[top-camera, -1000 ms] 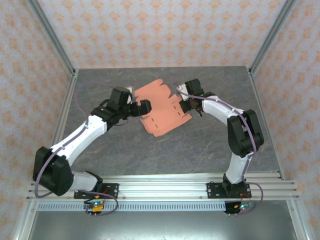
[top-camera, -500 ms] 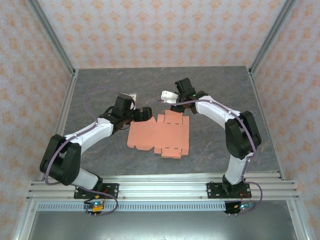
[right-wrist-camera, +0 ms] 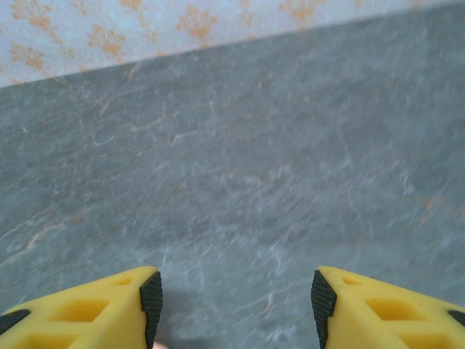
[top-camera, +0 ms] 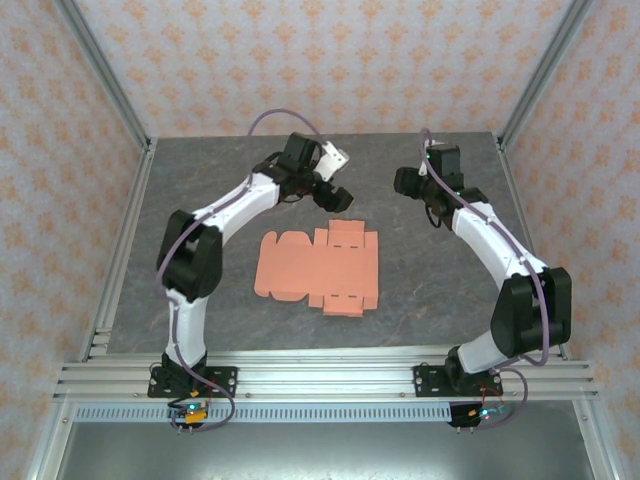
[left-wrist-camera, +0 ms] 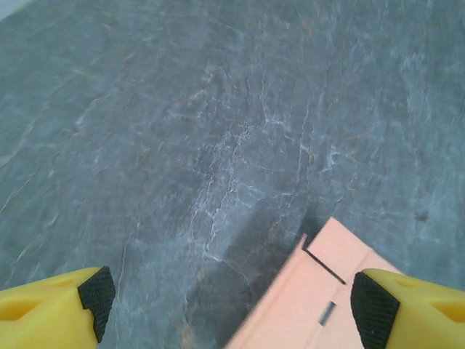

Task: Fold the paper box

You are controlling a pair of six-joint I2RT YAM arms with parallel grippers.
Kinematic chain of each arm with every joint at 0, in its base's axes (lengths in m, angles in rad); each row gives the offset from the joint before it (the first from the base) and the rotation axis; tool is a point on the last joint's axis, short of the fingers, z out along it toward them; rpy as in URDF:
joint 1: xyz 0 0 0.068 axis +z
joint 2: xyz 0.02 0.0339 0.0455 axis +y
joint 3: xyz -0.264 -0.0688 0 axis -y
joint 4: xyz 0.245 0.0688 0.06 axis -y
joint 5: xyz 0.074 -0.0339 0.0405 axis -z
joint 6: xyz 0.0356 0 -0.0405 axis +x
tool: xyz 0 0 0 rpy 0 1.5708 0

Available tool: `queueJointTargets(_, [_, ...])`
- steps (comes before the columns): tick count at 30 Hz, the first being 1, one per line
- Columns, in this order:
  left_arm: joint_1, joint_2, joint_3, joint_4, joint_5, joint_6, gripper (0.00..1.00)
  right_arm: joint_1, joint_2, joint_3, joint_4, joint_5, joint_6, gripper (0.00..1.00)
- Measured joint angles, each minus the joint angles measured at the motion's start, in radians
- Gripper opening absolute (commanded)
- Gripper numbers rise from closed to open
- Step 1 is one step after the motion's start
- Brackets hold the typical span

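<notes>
The paper box [top-camera: 318,265] is a flat salmon-orange die-cut sheet with flaps and tabs, lying on the grey table near the middle. One corner of the paper box [left-wrist-camera: 320,298], with a slit and a small slot, reaches into the bottom of the left wrist view. My left gripper [top-camera: 338,194] hovers behind the sheet's far edge, open, nothing between its yellow fingers [left-wrist-camera: 54,304]. My right gripper [top-camera: 404,181] is farther back and to the right of the sheet, open over bare table, with black pads [right-wrist-camera: 151,298] wide apart.
The grey marbled table [top-camera: 430,280] is ringed by patterned walls [top-camera: 320,60] and aluminium frame posts [top-camera: 105,75]. A metal rail [top-camera: 320,375] carrying both arm bases runs along the near edge.
The sheet was turned on the table by the right gripper. Since then the right gripper has let go and both grippers have swung back toward the far side, the left arm stretching out.
</notes>
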Motion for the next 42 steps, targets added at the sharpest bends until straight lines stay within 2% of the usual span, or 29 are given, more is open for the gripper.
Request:
queueJointTargets(6, [-0.012,0.232,0.201,-0.257,0.060,0.175,0.74,-0.008,-0.055,-0.039,-0.051,-0.018,0.146,0.60])
queueJointTargets(10, [-0.034,0.286,0.219,-0.348,0.073,0.213,0.69,-0.024,-0.061,-0.039,-0.063,-0.050,0.182,0.61])
queueJointTargets(12, [-0.041,0.286,0.210,-0.362,0.073,0.222,0.57,-0.029,-0.061,-0.039,-0.071,-0.059,0.193,0.61])
queueJointTargets(14, [-0.050,0.285,0.202,-0.360,0.072,0.222,0.39,-0.029,-0.061,-0.039,-0.072,-0.064,0.201,0.59])
queueJointTargets(19, [-0.053,0.282,0.169,-0.340,0.071,0.208,0.05,-0.029,-0.061,-0.039,-0.074,-0.089,0.219,0.57])
queueJointTargets(27, [-0.052,0.198,0.081,-0.264,0.069,0.142,0.04,-0.029,-0.060,-0.039,-0.075,-0.160,0.241,0.56])
queueJointTargets(32, [-0.052,0.106,-0.032,-0.163,0.016,0.007,0.05,-0.029,-0.032,-0.016,-0.122,-0.227,0.267,0.55])
queueJointTargets(36, [-0.043,0.008,-0.183,-0.027,-0.030,-0.189,0.05,-0.024,0.027,0.012,-0.133,-0.267,0.334,0.52])
queueJointTargets(42, [0.008,-0.045,-0.343,0.220,-0.075,-0.621,0.07,0.049,0.151,0.052,-0.119,-0.274,0.509,0.54])
